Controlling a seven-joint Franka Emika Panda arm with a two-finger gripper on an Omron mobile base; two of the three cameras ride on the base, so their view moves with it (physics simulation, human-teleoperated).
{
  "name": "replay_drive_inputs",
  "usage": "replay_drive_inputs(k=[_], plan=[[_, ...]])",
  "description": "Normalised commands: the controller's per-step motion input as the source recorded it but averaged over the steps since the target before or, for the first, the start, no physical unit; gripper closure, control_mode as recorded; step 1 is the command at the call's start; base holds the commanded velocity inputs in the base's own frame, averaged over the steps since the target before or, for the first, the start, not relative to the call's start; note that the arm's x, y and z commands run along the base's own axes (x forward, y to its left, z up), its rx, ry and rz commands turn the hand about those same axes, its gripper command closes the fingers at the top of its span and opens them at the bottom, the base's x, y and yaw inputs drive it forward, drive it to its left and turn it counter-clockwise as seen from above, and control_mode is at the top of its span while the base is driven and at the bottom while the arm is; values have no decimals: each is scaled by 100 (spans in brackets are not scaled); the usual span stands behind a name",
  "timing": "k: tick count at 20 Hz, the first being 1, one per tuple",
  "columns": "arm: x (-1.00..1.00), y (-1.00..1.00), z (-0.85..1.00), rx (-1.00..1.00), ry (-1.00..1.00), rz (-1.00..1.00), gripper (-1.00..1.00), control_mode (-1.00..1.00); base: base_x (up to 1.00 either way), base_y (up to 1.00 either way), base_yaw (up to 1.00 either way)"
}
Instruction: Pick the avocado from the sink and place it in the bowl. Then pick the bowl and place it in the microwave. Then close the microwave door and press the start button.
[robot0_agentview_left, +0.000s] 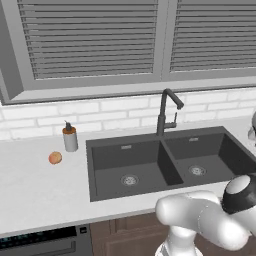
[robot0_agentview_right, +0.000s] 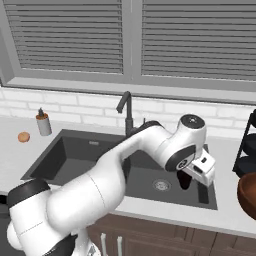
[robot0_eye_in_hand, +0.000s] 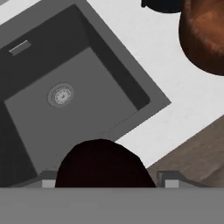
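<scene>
Avocado is clamped in the gripper above the sink's right basin, clear for carrying to the bowl.

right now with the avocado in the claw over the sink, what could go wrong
1. The small near-black avocado sits between the claw tips above the dark grey double-basin sink; the hand view barely shows the grip, so a loose hold could drop it back into the basin.
2. The reddish-brown wooden bowl stands on the counter to the right; a low swing could clip its rim.
3. The tall black curved faucet stands close behind the arm and could be bumped.
</scene>
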Motion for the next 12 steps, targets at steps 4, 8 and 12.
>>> replay_drive_inputs(k=[4,8,12], plan=[[29,-88,0,-8,1,-13,100,-100,0,0,0],[26,-67,0,-7,0,-16,100,-100,0,0,0],[41,-20,-3,-8,1,-20,100,-100,0,0,0]])
